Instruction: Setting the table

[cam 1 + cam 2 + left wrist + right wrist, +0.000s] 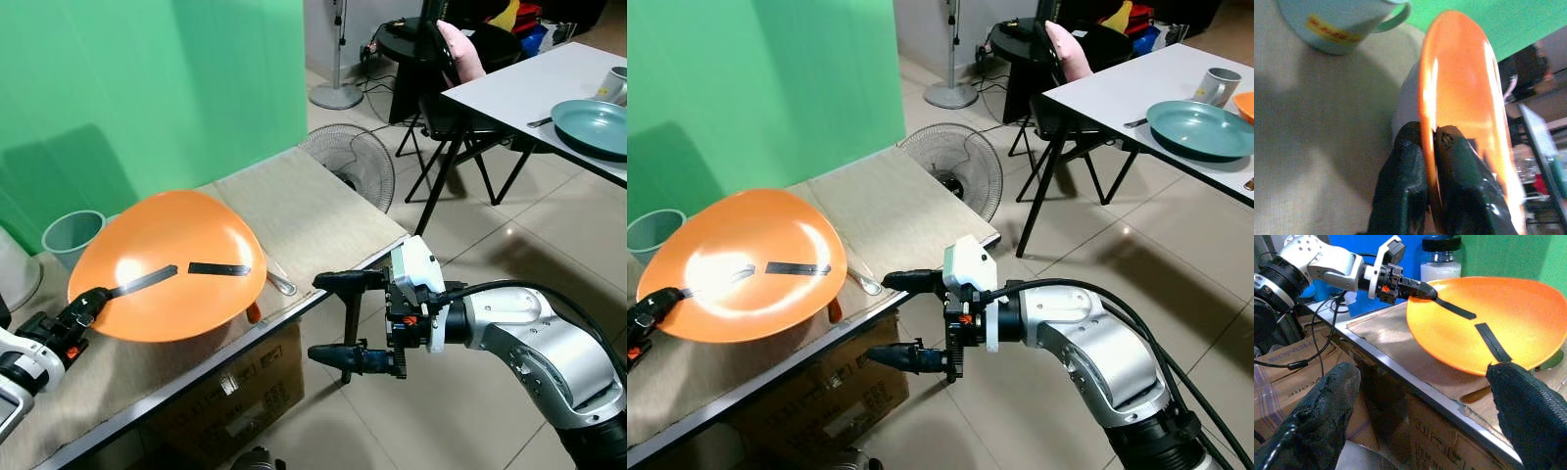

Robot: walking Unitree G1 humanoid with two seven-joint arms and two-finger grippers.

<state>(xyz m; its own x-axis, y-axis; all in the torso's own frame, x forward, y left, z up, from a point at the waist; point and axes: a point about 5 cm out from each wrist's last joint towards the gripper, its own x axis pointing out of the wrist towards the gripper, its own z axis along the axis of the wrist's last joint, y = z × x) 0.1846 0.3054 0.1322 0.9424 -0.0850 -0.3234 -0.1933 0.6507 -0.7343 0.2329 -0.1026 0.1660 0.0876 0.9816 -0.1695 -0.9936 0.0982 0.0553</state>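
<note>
An orange plate (167, 264) with two black tape strips hangs tilted above the beige-covered table (304, 215). My left gripper (93, 297) is shut on its near-left rim; the left wrist view shows the fingers (1405, 171) pinching the plate's edge (1459, 98). My right gripper (316, 318) stands open just off the table's front edge, to the right of the plate, fingers pointing toward it with nothing between them. From the right wrist view the plate (1488, 318) sits ahead between the spread fingertips (1528, 401). A metal spoon (277, 282) lies on the table under the plate's right edge.
A teal mug (71, 235) stands behind the plate at the left. Behind the table a floor fan (353, 162) stands. At the right, a white table (1117, 78) carries a teal plate (1200, 127) and a mug (1218, 85). A cardboard box (235, 382) sits under the near table.
</note>
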